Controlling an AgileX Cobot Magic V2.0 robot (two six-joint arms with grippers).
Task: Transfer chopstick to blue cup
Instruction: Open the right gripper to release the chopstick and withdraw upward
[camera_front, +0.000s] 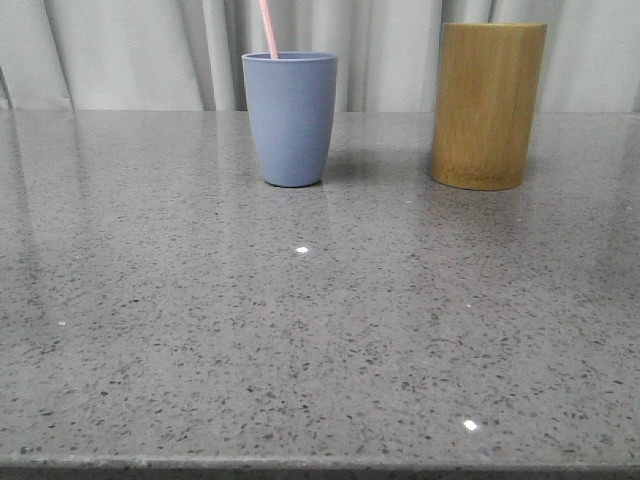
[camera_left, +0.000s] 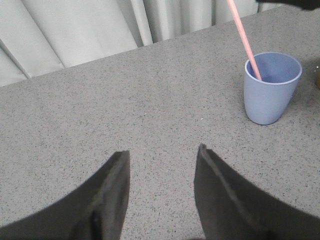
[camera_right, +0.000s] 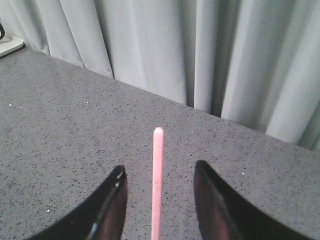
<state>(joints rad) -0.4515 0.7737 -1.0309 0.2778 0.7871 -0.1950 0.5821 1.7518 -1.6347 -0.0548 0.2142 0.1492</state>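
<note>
The blue cup (camera_front: 291, 118) stands upright at the back middle of the table; it also shows in the left wrist view (camera_left: 271, 86). A pale pink chopstick (camera_front: 268, 28) stands in it and leans out over the rim (camera_left: 245, 37). In the right wrist view the chopstick's upper end (camera_right: 157, 180) rises between the fingers of my right gripper (camera_right: 159, 166). That gripper is open, with a gap to the stick on each side. My left gripper (camera_left: 163, 150) is open and empty above bare table, well short of the cup. Neither gripper shows in the front view.
A taller yellow-brown bamboo cylinder (camera_front: 488, 104) stands to the right of the blue cup. The grey speckled table (camera_front: 300, 330) runs to a pale curtain (camera_front: 130, 50) at the back. A dark shape (camera_left: 292, 3) hangs above the cup in the left wrist view.
</note>
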